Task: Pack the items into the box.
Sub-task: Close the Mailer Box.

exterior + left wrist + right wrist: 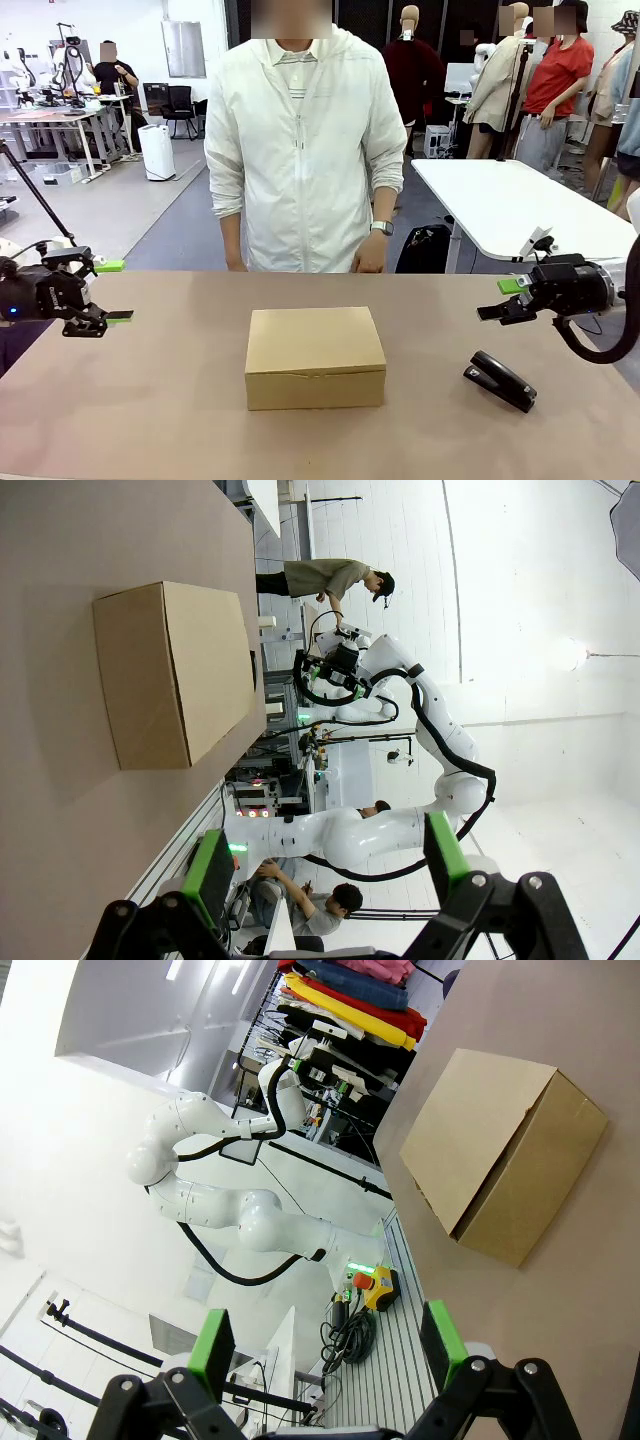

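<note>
Brown box [315, 356] sits lid-down mid-desk [150, 420], both grippers [108, 292] [500, 299] parked wide with jaws apart, likely awaiting items.

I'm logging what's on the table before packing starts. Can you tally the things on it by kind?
Cardboard box: 1
Black stapler: 1
Total: 2

floor [150, 215]: grey | white table [510, 205]: right | black chairs [178, 105]: far left
</note>
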`<state>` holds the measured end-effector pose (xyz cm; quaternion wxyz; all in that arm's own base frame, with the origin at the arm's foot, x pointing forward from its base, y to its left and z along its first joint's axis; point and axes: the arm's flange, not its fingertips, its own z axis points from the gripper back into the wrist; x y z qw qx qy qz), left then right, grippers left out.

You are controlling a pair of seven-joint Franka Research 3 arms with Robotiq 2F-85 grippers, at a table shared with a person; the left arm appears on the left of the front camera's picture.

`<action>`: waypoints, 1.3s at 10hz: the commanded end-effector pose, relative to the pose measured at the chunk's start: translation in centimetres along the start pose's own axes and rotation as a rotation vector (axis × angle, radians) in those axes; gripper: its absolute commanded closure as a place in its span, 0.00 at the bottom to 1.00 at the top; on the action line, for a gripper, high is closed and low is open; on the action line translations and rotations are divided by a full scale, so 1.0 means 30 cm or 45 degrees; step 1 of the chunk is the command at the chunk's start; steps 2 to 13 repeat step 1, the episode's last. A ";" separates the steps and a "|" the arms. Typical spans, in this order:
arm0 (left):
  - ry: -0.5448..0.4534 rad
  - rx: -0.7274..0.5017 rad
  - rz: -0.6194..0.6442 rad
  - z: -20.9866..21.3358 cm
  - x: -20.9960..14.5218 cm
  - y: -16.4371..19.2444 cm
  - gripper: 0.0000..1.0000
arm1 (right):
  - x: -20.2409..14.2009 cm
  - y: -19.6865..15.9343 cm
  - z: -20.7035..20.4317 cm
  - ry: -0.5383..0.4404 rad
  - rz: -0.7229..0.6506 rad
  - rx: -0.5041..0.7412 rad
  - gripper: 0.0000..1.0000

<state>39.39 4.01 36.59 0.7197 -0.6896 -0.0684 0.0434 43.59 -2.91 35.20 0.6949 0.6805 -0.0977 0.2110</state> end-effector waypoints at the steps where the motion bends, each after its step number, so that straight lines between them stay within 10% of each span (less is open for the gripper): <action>1: -0.017 -0.009 -0.021 0.001 -0.003 -0.004 0.00 | 0.002 0.006 0.002 0.010 0.012 0.009 0.00; 13: -0.017 -0.009 -0.021 0.001 -0.003 -0.004 0.00 | 0.002 0.006 0.002 0.010 0.012 0.009 0.00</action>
